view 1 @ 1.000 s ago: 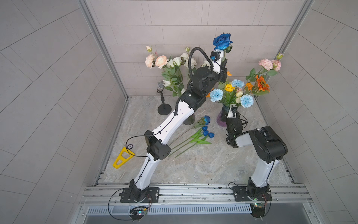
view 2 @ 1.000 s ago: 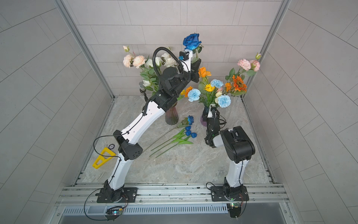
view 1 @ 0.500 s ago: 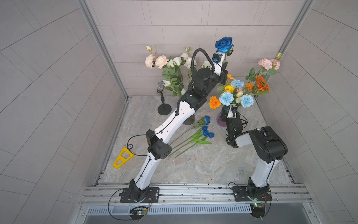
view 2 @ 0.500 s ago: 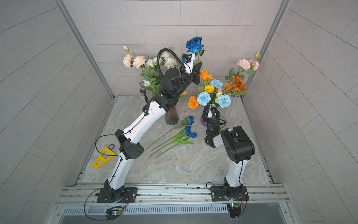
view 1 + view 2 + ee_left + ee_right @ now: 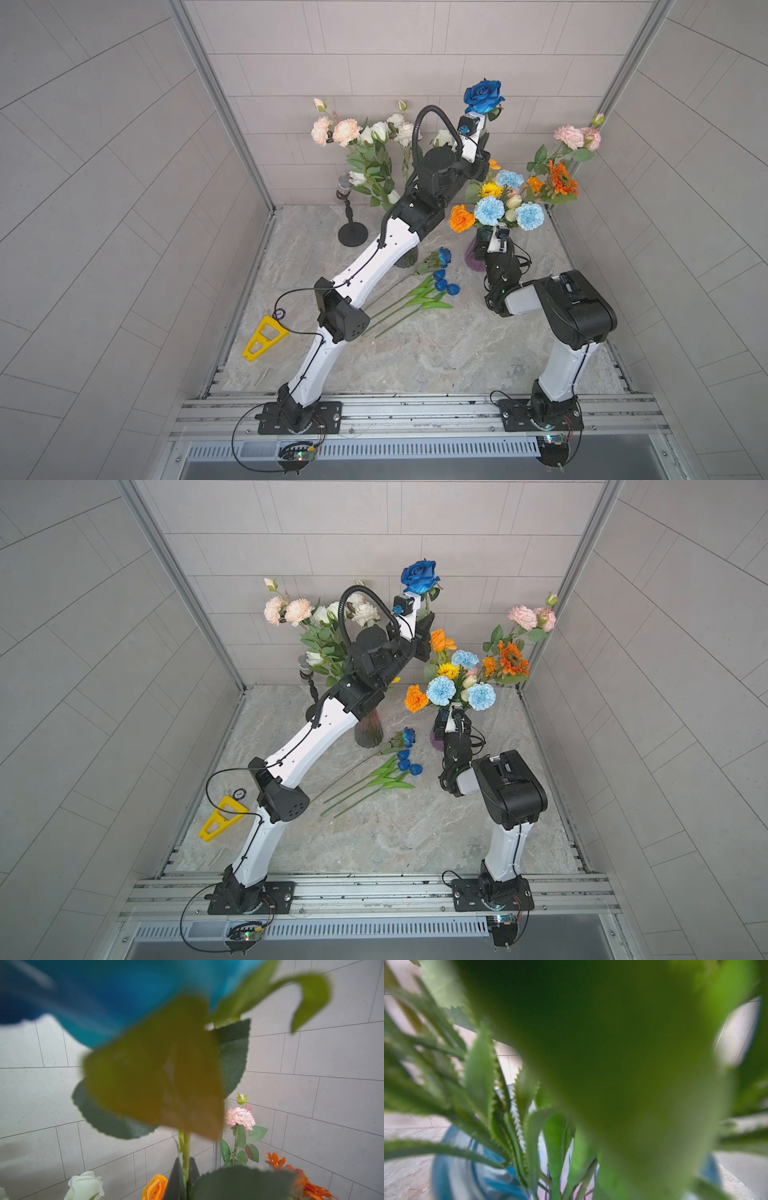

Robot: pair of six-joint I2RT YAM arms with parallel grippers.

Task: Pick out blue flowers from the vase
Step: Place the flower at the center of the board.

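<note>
Grey tiled walls box in a marble tabletop (image 5: 436, 357). In both top views the left arm (image 5: 390, 249) stretches up toward the back wall, and the left fingers (image 5: 483, 129) are pressed onto the stem of a raised blue rose (image 5: 482, 95). Its bloom sits just above them, higher than every other flower. That height looks like a lift meant to draw the long stem free of the bunch, though the stem's lower end is hidden behind the arm. Below those fingers, toward the right arm's side, stands the purple vase (image 5: 471, 259), where three pale blue carnations (image 5: 489, 210) stand among orange, yellow and pink blooms. The right fingers (image 5: 484, 238) sit at the vase mouth among the stems, probably to steady the vase against the pull. Nearer the robot's base than either pair of fingers, a second blue rose (image 5: 444, 257) and three dark blue tulips (image 5: 446, 284) lie side by side on the tabletop, apparently the pile for picked flowers. In the left wrist view the fingers pinch the green stem (image 5: 185, 1147). It runs away from them into blurred leaves and blue petals that fill the lens, with a pink carnation (image 5: 239, 1116) and an orange rose (image 5: 154, 1187) beyond. In the right wrist view leaves crowd the lens above the vase's bluish glass rim. The fingers themselves do not show, so I cannot tell whether they are spread or closed on anything.
</note>
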